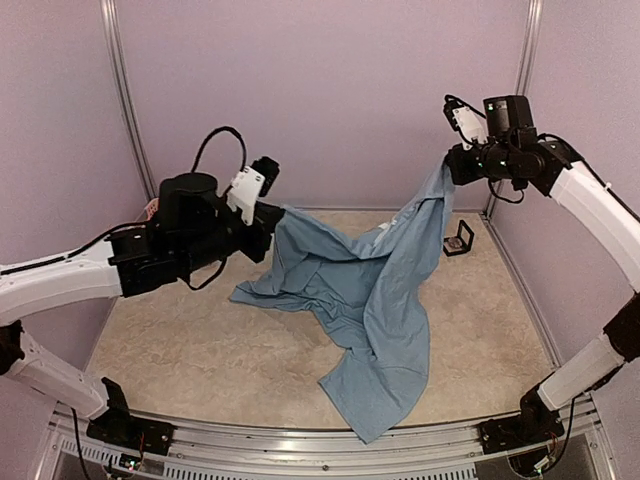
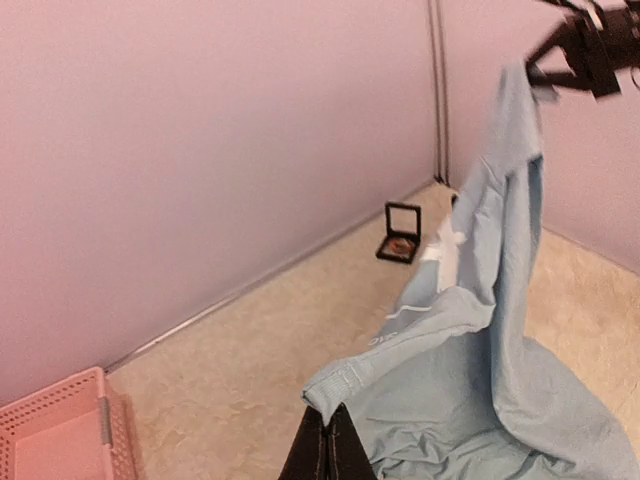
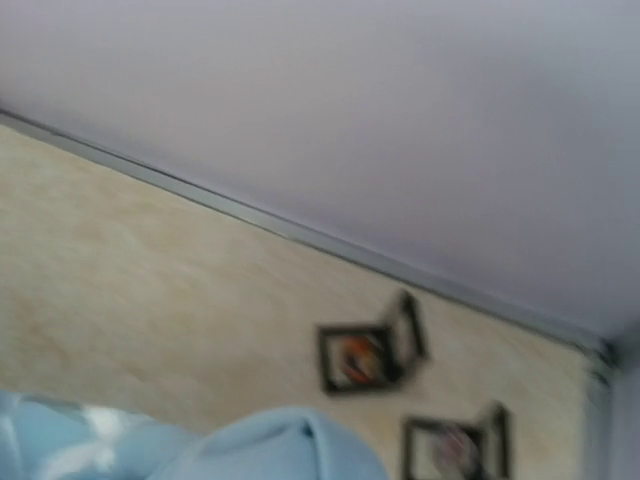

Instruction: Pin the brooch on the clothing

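Below both end effectors, the T-shirt sags onto the tabletop, hem nearest the arm bases. Your left end effector is clenched on one edge, the right end effector on another, higher. Part them evenly and lower it flat, short of the brooch in its box beneath the right.

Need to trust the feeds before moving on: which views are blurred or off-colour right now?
Top external: sharp, evenly lit, clothing clear. Left wrist: mostly sharp, pinkish cast at left, right gripper smeared. Right wrist: heavily blurred; two separate open boxes show.
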Available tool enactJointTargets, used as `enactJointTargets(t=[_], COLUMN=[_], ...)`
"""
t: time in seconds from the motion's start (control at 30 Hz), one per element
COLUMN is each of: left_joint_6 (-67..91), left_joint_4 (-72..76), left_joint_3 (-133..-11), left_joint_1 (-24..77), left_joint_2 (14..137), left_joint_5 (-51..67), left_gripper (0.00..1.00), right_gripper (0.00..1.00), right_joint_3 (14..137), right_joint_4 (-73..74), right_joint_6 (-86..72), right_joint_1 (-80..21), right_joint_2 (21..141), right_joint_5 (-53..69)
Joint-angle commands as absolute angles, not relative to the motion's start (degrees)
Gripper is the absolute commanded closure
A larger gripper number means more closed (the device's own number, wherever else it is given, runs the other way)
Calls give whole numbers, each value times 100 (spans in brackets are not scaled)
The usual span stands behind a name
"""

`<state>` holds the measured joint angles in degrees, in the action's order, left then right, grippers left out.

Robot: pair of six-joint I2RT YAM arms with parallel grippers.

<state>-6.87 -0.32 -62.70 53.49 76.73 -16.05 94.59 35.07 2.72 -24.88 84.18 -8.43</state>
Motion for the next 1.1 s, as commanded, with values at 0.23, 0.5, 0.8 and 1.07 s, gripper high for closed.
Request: enactJointTargets(t=[0.23, 0.5, 0.8, 1.07], left_joint_6=[9, -536, -1647, -1013], left_joint_4=[-738, 139, 190, 126], left_joint_3=[-5660, -7960, -10350, -8768], left_joint_1=[4611, 2951, 2842, 2929], left_joint_2=[5474, 7683, 8734, 7744], left_joint_5=[-3990, -3316, -3449, -3361], left_gripper=[100, 100, 100, 100], right_gripper=[100, 100, 100, 100], right_joint_3=[8804, 13331, 13639, 11420], right_joint_4=[3574, 3594, 1469, 2068], right_joint_6=[-70, 90, -156, -303], right_joint_1=[-2311, -1994, -1990, -1994], right_joint_2=[7599, 11072, 10290, 8969], right_joint_5=[-440, 808, 1064, 1364])
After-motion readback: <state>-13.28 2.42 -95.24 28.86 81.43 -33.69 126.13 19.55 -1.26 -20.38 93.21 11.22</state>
